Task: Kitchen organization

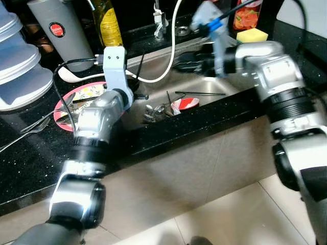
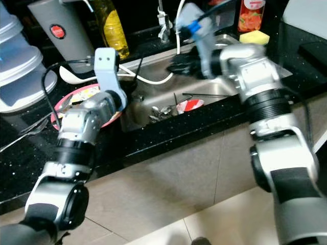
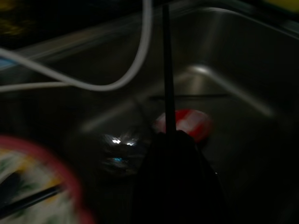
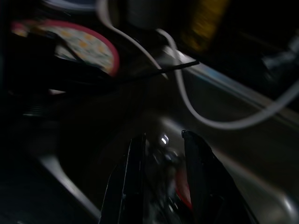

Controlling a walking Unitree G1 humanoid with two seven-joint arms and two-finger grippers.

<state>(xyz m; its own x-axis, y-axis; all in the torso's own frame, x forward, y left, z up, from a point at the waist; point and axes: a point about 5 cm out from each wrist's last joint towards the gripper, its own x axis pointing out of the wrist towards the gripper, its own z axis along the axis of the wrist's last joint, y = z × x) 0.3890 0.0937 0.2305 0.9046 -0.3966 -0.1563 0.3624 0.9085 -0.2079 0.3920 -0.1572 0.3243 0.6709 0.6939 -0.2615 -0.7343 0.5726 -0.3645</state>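
No legible writing can be made out on anything: the grey cylinder (image 1: pixel 61 30) at the back of the black counter (image 1: pixel 30 168) carries a red round badge whose lettering is too small to read, and the red-labelled container (image 2: pixel 250 15) beside the yellow sponge (image 1: pixel 252 35) shows only an orange picture. A bottle of yellow liquid (image 1: pixel 108 23) stands behind the sink (image 1: pixel 204 84), and a stack of clear plastic containers (image 1: pixel 18 61) is seen at the counter's left edge.

The left arm is bent up from the elbow, its wrist raised over the sink's left rim, just beside the red-rimmed patterned plate (image 1: pixel 76 97) on the counter. The left gripper (image 1: pixel 137 71) is closed on a thin black chopstick (image 3: pixel 167 70) (seen in the left wrist view running straight out from the dark fingers over the basin). A fork (image 1: pixel 36 125) lies on the counter by the plate.

The right arm is stretched across the sink from the right, forearm level, with the right gripper (image 4: pixel 161 154) over the basin; its two fingers (image 4: pixel 201 186) are seen parted, with nothing between them.

In the basin a red-and-white bowl (image 1: pixel 185 103), some crumpled shiny cutlery (image 1: pixel 156 111) and loose black chopsticks (image 1: pixel 200 93) are lying. A white hose (image 1: pixel 171 46) is looped from the tap area down over the sink's back rim.
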